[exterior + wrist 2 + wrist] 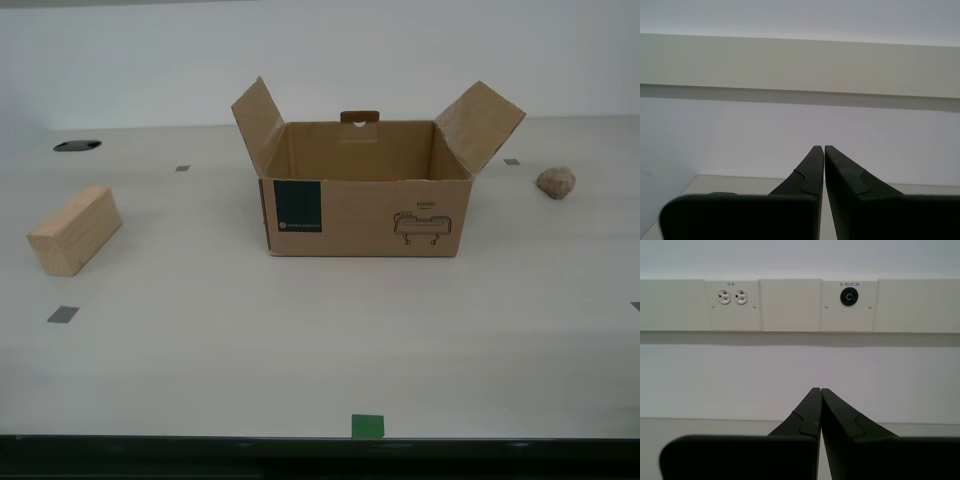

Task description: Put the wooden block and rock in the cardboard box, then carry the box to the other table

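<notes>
Cardboard box point(365, 215) mid-table; open surrounds

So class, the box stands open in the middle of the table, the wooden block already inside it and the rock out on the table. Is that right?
Not quite. In the exterior view the wooden block lies on the table, outside the open box. The rock is out on the table, as stated.

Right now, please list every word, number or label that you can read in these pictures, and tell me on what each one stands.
"G-8": small tag above the white double wall socket.
"G-55,57,59", last digits uncertain: tag above the round black wall port.
"C": on that round black wall port.
Pale print on the dark navy square label of the brown cardboard box: too small to read.
Print above the small line drawing on the box: too blurred to read.
</notes>
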Controlling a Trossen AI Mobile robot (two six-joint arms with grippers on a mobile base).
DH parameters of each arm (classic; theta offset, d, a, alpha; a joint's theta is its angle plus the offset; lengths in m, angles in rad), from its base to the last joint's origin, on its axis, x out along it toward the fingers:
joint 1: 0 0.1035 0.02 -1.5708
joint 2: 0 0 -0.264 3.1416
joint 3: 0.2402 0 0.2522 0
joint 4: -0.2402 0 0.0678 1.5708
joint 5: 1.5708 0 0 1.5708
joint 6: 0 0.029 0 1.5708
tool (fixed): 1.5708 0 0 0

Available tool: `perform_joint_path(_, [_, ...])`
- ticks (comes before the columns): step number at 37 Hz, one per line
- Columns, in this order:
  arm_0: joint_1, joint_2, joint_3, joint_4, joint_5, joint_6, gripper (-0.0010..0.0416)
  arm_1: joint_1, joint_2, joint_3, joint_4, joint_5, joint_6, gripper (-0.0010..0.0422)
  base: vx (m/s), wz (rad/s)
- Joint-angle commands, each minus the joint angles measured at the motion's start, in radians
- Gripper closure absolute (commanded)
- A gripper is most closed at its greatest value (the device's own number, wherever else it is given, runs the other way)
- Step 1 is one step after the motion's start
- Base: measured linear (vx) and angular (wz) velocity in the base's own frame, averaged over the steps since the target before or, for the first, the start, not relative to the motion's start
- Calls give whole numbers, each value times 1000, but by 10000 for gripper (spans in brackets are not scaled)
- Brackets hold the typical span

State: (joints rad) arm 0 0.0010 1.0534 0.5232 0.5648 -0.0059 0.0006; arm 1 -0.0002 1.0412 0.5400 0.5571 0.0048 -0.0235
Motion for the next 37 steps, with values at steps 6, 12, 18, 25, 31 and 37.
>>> perform_joint_path(6, [0, 0, 1, 3, 0, 0, 406, 0, 0, 1, 5, 2, -2, 412, 0, 0])
perform_joint_path(12, [0, 0, 1, 3, 0, -1, 406, 0, 0, 1, 5, 2, -2, 412, 0, 0])
perform_joint_path(18, [0, 0, 1, 2, 0, -1, 406, 0, 0, 1, 3, 2, -2, 412, 0, 0])
perform_joint_path(25, [0, -8, 1, -13, 0, 0, 406, 0, 0, 1, -4, 4, -3, 412, 0, 0])
perform_joint_path(31, [0, -32, 24, -80, 0, 0, 406, -1, 0, 25, -97, 25, -10, 412, 0, 0])
perform_joint_path(37, [0, -36, 86, -218, 0, 0, 406, -2, 0, 109, -325, 32, -10, 412, 0, 0])
